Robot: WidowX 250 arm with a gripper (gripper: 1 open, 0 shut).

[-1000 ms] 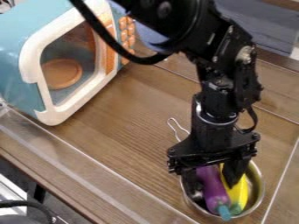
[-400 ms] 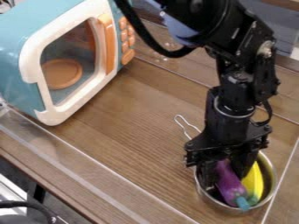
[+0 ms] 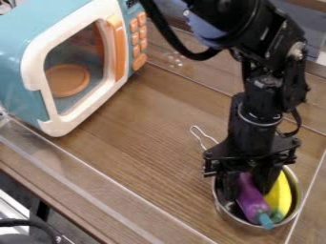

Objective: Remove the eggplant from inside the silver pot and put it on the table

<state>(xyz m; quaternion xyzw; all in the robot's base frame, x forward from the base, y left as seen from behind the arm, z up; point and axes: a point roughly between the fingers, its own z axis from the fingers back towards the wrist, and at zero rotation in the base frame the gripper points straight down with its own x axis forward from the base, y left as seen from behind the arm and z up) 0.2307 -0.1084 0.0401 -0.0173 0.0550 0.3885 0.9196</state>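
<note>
The silver pot (image 3: 227, 212) sits at the front right of the table (image 3: 128, 157), its wire handle (image 3: 200, 134) pointing back left. Inside lies the purple eggplant (image 3: 249, 200), its teal cap toward the front. My gripper (image 3: 250, 189) points straight down into the pot. One black finger sits on each side of the eggplant, and the eggplant fills the gap between them. It still rests in the pot.
A yellow corn-like toy (image 3: 280, 196) lies in the pot just right of the eggplant, against my right finger. A teal and white toy microwave (image 3: 64, 67) stands at the back left. Bare wood lies between the microwave and the pot.
The arm has shifted to the right, and the pot with it. The fingers still sit in against the eggplant's sides.
</note>
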